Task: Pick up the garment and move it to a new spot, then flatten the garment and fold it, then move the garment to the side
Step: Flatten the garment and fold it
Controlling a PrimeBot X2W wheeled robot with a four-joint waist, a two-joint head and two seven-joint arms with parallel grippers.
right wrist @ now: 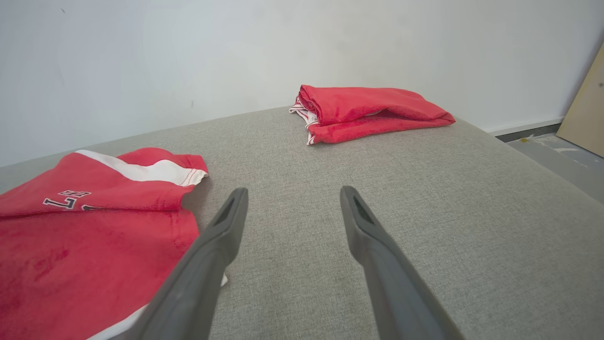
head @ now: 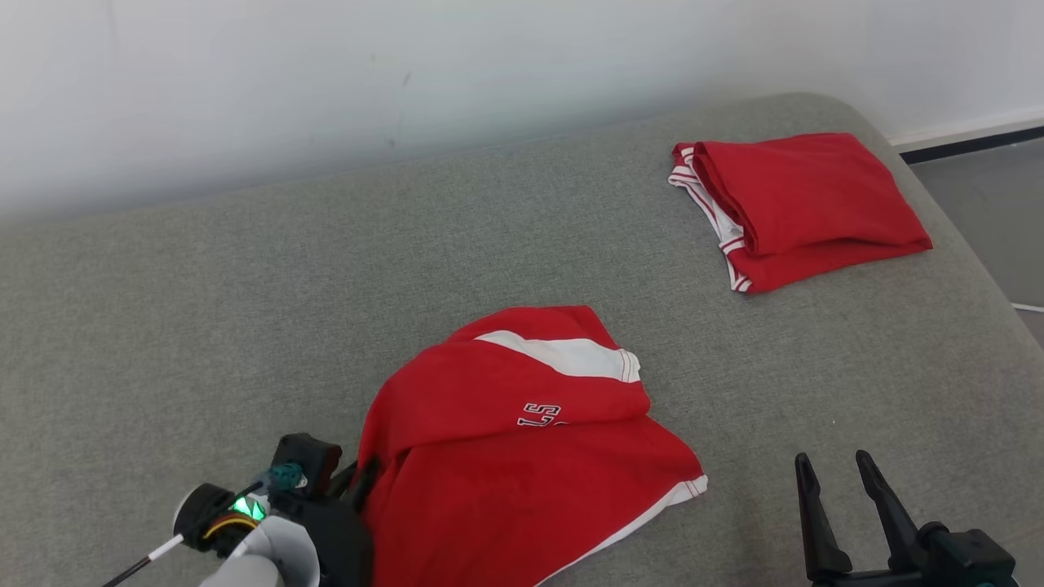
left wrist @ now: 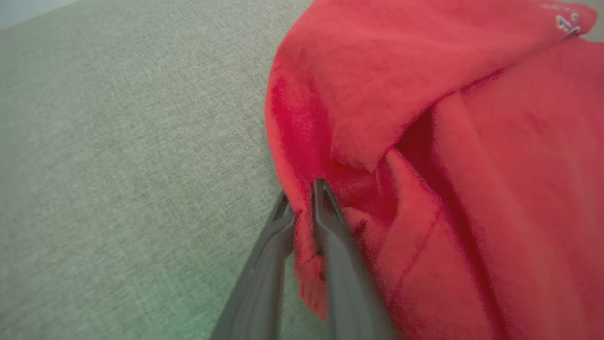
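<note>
A crumpled red garment [head: 522, 440] with white trim and dark lettering lies on the grey cushion near the front middle. In the left wrist view my left gripper [left wrist: 302, 198] has its two fingers pinched on the garment's [left wrist: 424, 141] left edge, a fold of red cloth between them. In the head view the left gripper [head: 359, 481] sits at the garment's lower left edge, its fingertips visible against the cloth. My right gripper [head: 832, 473] stands open at the lower right, apart from the garment [right wrist: 94, 226], with nothing between its fingers [right wrist: 231, 212].
A second red garment [head: 795, 208], folded, lies at the back right of the cushion [head: 204, 310]; it is also in the right wrist view [right wrist: 368, 113]. A white wall runs behind. The cushion's right edge drops to the floor [head: 995, 212].
</note>
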